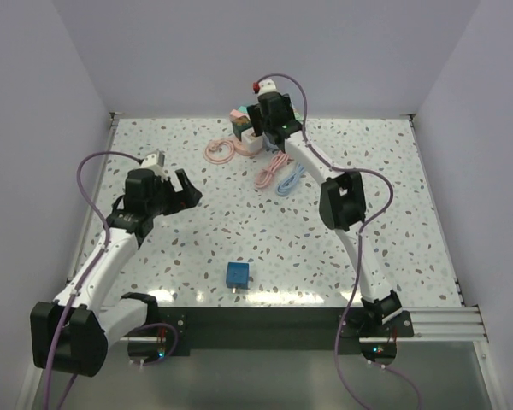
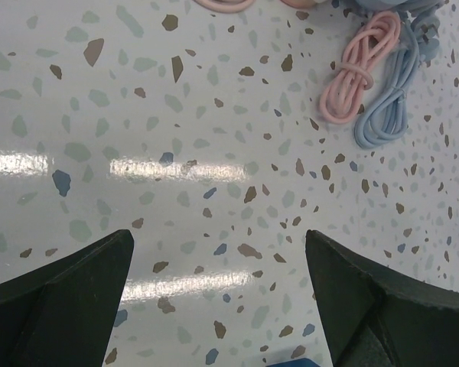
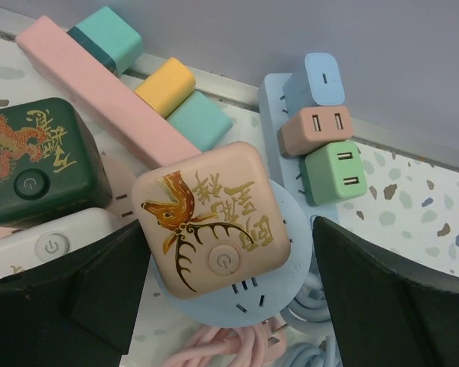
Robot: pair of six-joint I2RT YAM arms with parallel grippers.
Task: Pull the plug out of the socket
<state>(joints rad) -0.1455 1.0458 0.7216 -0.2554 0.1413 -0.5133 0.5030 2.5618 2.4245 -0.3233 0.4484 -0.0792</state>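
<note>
Right wrist view: I'm bracketing the pink plug (image 3: pixel 210 218) at frame centre — seated on the blue socket (image 3: pixel 241 304) — with the right gripper (image 3: pixel 229 252) spread wide; next I'm reckoning on closing squarely, then pulling straight off.

Both arms share one build. The left arm (image 1: pixel 103 265) and the right arm (image 1: pixel 359 260) have slim white link segments joined by chunky black joint housings. A thin purple cable (image 1: pixel 79 179) loops out along the left arm, and a second cable (image 1: pixel 391 198) of the same colour arcs beside the right. Small green and red lights glow near the black bases (image 1: pixel 64 333). The left hand (image 1: pixel 186 190) and right hand (image 1: pixel 258 128) are black, with broad, matte, wedge-shaped fingers (image 2: pixel 61 306).
</note>
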